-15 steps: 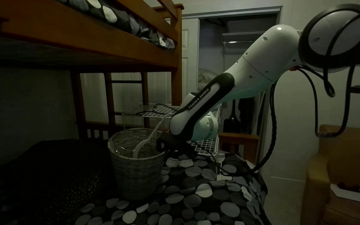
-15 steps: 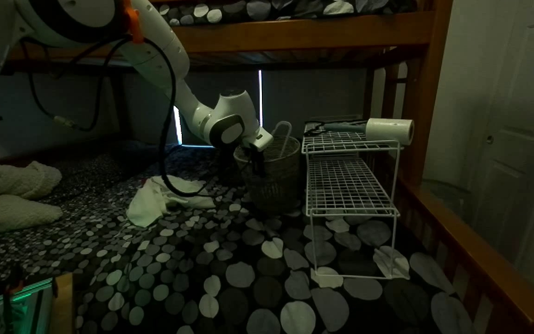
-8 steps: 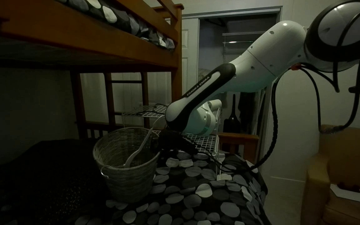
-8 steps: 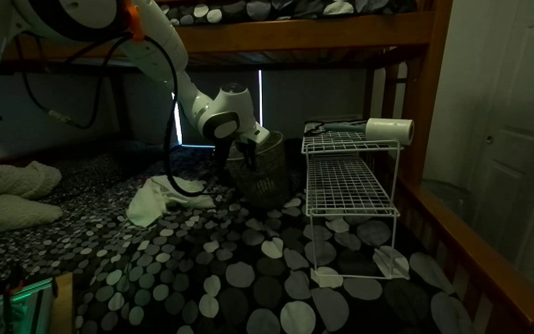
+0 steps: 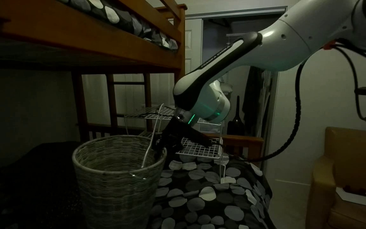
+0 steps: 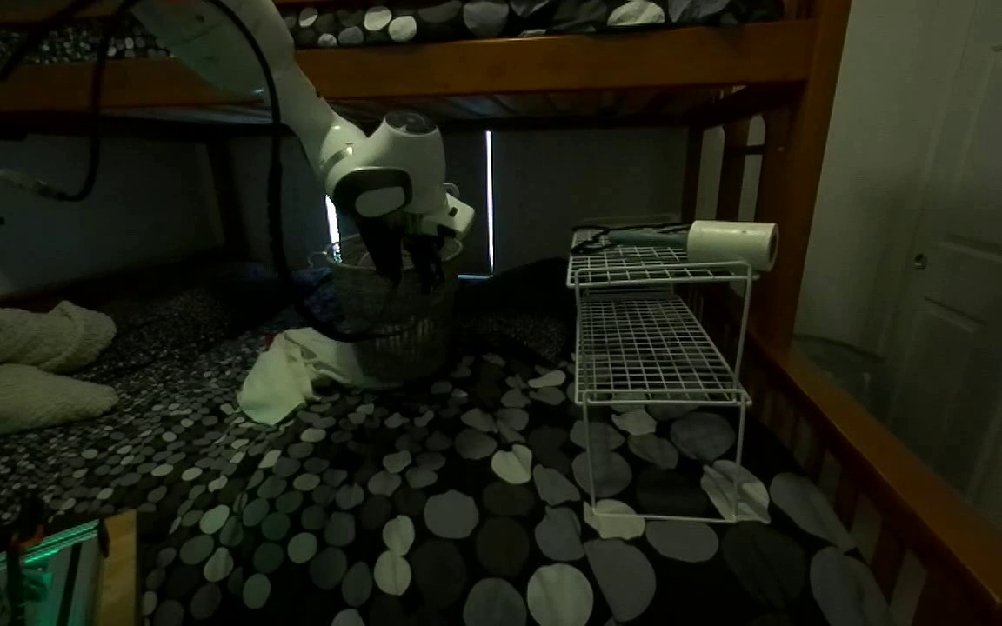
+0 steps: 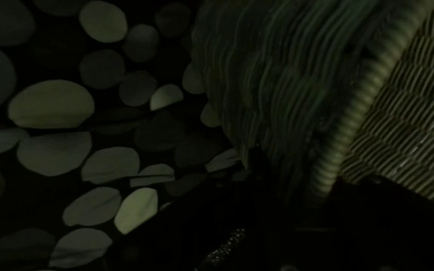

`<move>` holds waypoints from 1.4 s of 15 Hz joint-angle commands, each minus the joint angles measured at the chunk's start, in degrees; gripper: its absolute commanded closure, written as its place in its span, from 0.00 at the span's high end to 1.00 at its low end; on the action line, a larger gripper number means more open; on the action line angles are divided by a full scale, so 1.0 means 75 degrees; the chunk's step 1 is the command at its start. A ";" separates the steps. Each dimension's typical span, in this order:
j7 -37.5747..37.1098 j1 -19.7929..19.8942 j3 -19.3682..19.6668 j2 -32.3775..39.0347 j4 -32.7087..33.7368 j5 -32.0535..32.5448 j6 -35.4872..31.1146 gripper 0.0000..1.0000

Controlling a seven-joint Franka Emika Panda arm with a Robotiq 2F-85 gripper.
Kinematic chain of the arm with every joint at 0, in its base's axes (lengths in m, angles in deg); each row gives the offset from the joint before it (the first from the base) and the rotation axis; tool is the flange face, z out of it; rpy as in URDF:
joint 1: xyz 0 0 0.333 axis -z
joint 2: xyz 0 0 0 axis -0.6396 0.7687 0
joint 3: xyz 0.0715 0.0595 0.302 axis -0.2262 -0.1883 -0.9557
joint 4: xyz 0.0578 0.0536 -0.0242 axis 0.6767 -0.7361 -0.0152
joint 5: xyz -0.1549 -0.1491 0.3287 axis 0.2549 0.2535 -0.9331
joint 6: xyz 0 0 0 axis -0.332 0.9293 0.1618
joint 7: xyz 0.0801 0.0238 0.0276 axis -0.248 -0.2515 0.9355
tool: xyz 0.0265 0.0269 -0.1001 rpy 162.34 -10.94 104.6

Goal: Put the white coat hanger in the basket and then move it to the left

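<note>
The basket (image 5: 116, 197) stands on the dark dotted bed cover; it also shows in an exterior view (image 6: 414, 348) and in the wrist view (image 7: 262, 75). The white coat hanger (image 5: 151, 142) leans inside the basket, its upper end above the rim. In an exterior view it is mostly hidden behind the wrist. My black gripper (image 5: 160, 152) is at the basket's rim, one finger outside and one inside, and it also shows in an exterior view (image 6: 414, 269). In the wrist view the rim runs between the dark fingers (image 7: 303, 178); it looks shut on the rim, though contact is hard to see.
A white wire grid rack (image 6: 662, 348) stands on the bed, with a white roll (image 6: 731, 246) on top. A white cloth (image 6: 279, 382) lies beside the basket's base. The upper bunk's wooden rail (image 6: 553, 65) runs above the arm. A black cable hangs from the arm.
The basket has moved with my gripper, leftward in both exterior views and away from the rack. It tilted on the way and now looks more upright. The hanger stays inside and stands steeper.
</note>
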State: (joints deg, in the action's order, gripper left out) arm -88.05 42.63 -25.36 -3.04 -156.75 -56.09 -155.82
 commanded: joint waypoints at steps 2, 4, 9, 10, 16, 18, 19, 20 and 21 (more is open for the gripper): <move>-0.1786 0.0128 0.0791 -0.2259 -0.1378 0.1810 0.1090 0.04; -0.2295 -0.0387 0.1655 -0.3048 -0.1577 0.2745 0.1889 0.04; -0.1098 -0.0807 0.2318 -0.4061 -0.1916 0.2671 0.1896 0.04; -0.1274 -0.0789 0.2397 -0.3989 -0.1893 0.2678 0.1616 0.04; 0.0292 -0.1507 0.2689 -0.3492 -0.1833 0.1847 0.1965 0.04; 0.1366 -0.1818 0.2787 -0.3645 -0.2061 0.1134 0.2141 0.04; 0.1939 -0.1953 0.2839 -0.3690 -0.2133 0.0748 0.2254 0.04; 0.2521 -0.2078 0.2915 -0.3820 -0.2252 0.0358 0.2401 0.04; 0.3104 -0.2183 0.3012 -0.3999 -0.2407 -0.0036 0.2577 0.04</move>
State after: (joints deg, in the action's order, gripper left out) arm -75.66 29.29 -5.67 -27.66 -171.97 -48.12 -140.43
